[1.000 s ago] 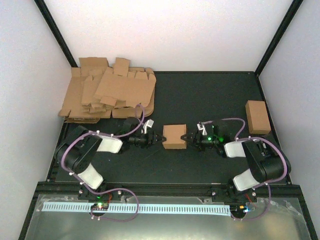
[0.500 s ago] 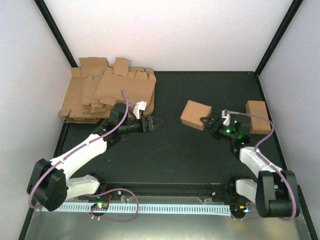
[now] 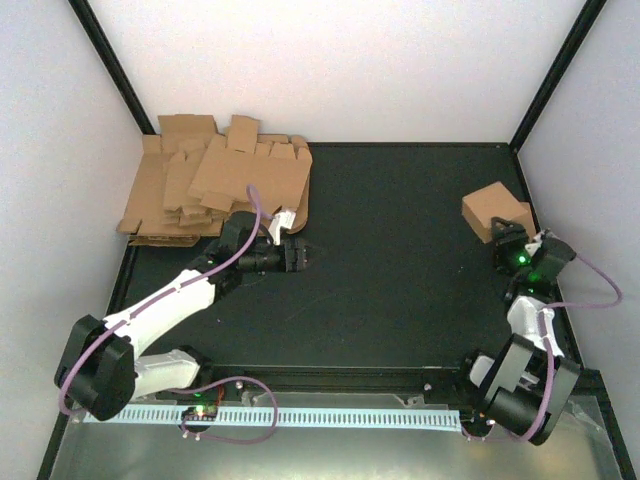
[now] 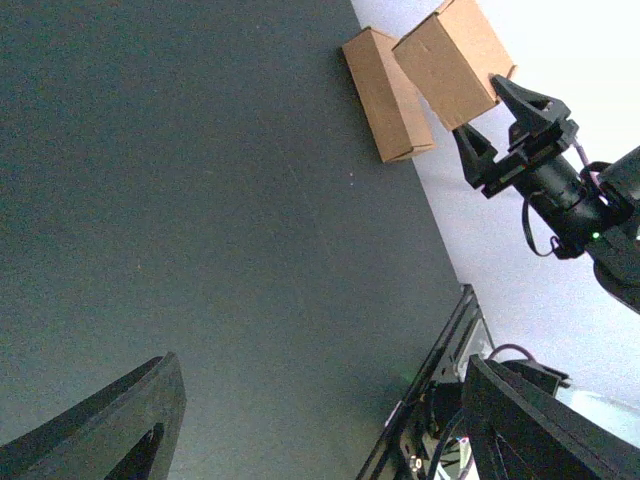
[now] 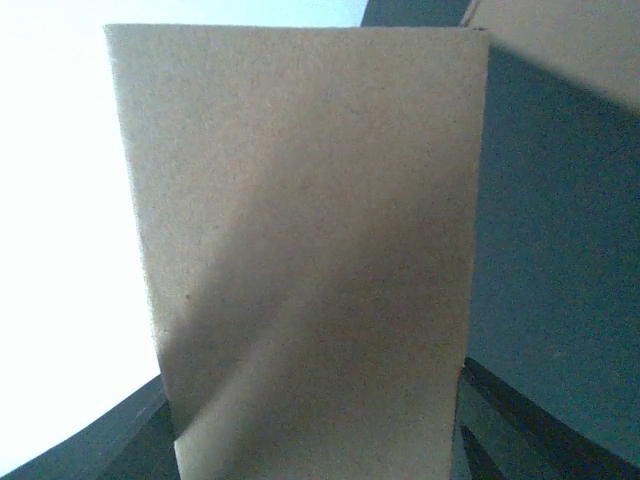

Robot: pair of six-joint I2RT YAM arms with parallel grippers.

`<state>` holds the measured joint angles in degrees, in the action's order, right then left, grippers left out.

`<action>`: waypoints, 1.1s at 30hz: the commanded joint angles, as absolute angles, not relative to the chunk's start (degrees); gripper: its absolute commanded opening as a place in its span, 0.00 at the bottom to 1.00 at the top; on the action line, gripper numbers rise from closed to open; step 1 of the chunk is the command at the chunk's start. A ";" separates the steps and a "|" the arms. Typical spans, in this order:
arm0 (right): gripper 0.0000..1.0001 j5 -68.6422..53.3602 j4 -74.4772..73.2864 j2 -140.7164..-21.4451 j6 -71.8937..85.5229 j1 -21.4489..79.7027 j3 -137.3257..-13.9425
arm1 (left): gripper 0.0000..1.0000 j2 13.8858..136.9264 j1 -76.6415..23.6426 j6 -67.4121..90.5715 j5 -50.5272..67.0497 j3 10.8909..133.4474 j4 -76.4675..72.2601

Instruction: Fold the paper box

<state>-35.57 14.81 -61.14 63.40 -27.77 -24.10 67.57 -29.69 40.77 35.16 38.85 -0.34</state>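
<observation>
Two boxes: paper box (image 4: 452, 62) in right fingers (image 4: 524, 102), second box (image 4: 385, 95) beside.

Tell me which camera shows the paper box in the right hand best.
Left wrist: the whole paper box shows, pinched by the right hand. Top external shows it small, at the far right; right wrist shows just one face filling the frame.

No readable text or labels appear anywhere.

bright, even light; walls (image 3: 330, 70) glare white; the paper box (image 5: 300, 250) looms soft, shadow-streaked
</observation>
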 commanded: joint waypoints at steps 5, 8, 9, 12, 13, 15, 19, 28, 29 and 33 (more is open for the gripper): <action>0.60 -28.72 25.92 -62.41 71.80 -34.87 -21.83 | 0.79 68.39 -30.26 39.75 37.27 40.49 0.83; 0.60 -23.25 29.01 -60.51 75.57 -34.97 -18.99 | 0.79 69.29 -30.49 39.76 37.56 41.45 1.48; 0.60 -21.73 29.75 -59.94 76.62 -34.92 -18.20 | 0.79 69.61 -30.64 39.69 37.57 41.85 1.78; 0.60 -19.03 26.81 -58.95 77.01 -34.82 -18.37 | 0.79 70.22 -31.11 39.32 37.51 43.05 2.56; 0.60 -18.50 25.52 -58.82 76.87 -34.81 -18.40 | 0.79 70.22 -31.26 39.29 37.38 43.39 2.83; 0.59 -16.47 23.78 -58.26 78.28 -34.82 -16.81 | 0.79 70.36 -31.53 39.33 37.09 43.70 2.68; 0.59 -13.05 26.06 -58.46 79.12 -34.84 -14.50 | 0.79 70.91 -32.22 39.06 37.10 44.99 3.68; 0.58 -12.40 24.52 -63.75 79.96 -34.85 -16.71 | 0.79 69.63 -33.25 39.22 35.77 44.98 4.59; 0.58 -12.51 24.52 -64.21 79.64 -34.83 -17.04 | 0.79 69.39 -33.38 39.21 35.61 44.93 4.66; 0.62 -12.52 24.23 -66.11 79.19 -34.89 -18.19 | 0.79 68.80 -33.39 39.13 35.17 44.72 5.22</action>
<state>-14.61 23.59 -64.51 79.22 -34.65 -16.29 70.19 -33.06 39.66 35.94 43.16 3.90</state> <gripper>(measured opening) 0.635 0.790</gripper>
